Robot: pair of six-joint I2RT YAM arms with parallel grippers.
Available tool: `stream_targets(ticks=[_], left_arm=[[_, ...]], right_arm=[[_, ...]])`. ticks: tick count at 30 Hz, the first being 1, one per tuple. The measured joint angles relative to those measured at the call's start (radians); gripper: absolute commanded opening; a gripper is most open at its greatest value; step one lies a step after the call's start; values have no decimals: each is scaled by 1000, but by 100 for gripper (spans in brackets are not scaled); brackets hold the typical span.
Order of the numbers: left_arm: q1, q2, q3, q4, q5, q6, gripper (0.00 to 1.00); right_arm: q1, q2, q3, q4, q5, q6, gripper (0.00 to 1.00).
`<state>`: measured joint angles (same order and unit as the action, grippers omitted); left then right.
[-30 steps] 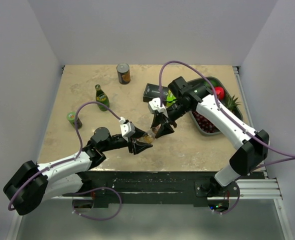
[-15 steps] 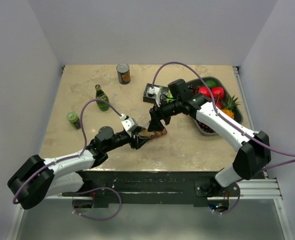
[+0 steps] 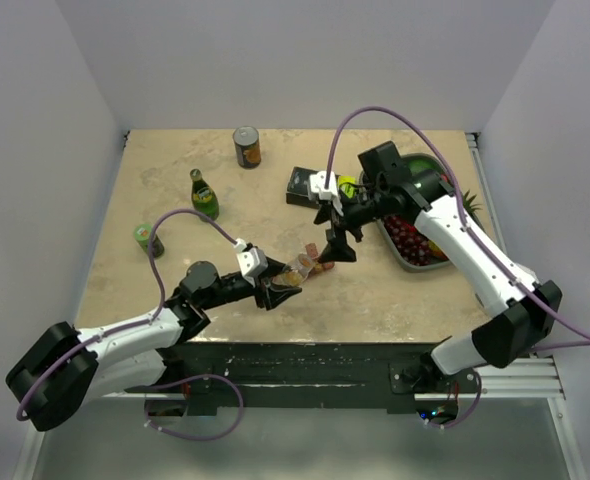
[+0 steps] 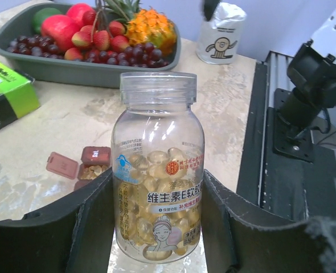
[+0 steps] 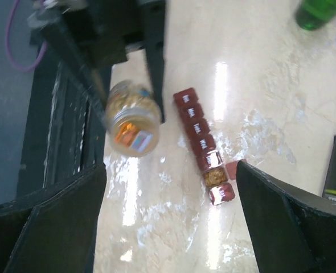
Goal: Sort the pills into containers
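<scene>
A clear capped bottle [image 4: 156, 170] of yellow softgel pills [image 4: 151, 162] is held tilted between the fingers of my left gripper [image 4: 156, 182], which is shut on it. From above the bottle [image 3: 297, 270] is at the table's near middle. The dark red containers strip [image 5: 204, 145] lies just beside the bottle; one compartment [image 5: 215, 177] is open with pills in it, the others are lidded. The left wrist view shows the strip's end [image 4: 93, 162] behind the bottle. My right gripper [image 3: 340, 240] hangs above the strip and bottle, its jaws wide open and empty [image 5: 168, 227].
A grey fruit tray [image 3: 405, 258] sits at the right, with a black-and-green box [image 3: 305, 185] beside it. A green bottle [image 3: 204, 195] [image 3: 147, 238] and two cans [image 3: 246, 146] stand at the left and back. A white cup-like thing [image 4: 219, 37] stands near the tray.
My right gripper has opened wide and drawn up and back from the bottle's mouth. The left gripper keeps its hold on the bottle, nearly in place.
</scene>
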<state>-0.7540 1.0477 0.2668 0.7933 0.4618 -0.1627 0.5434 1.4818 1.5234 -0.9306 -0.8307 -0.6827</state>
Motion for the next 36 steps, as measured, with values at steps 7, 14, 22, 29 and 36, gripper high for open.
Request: stream_targets(ticks=[7, 14, 22, 29, 36], left_arm=[[0, -11, -3, 14, 84, -3, 0], [-1, 5, -3, 59, 136, -34, 0], [-1, 26, -3, 112, 154, -64, 0], [-1, 26, -3, 124, 153, -68, 0], [-1, 27, -3, 93, 112, -80, 0]], right_arm=[[5, -53, -14, -266, -115, -462, 99], [19, 26, -27, -346, -220, -646, 96], [72, 64, -27, -343, -263, -663, 73], [76, 63, -46, -261, -258, -535, 44], [87, 41, -96, -101, -199, -278, 22]])
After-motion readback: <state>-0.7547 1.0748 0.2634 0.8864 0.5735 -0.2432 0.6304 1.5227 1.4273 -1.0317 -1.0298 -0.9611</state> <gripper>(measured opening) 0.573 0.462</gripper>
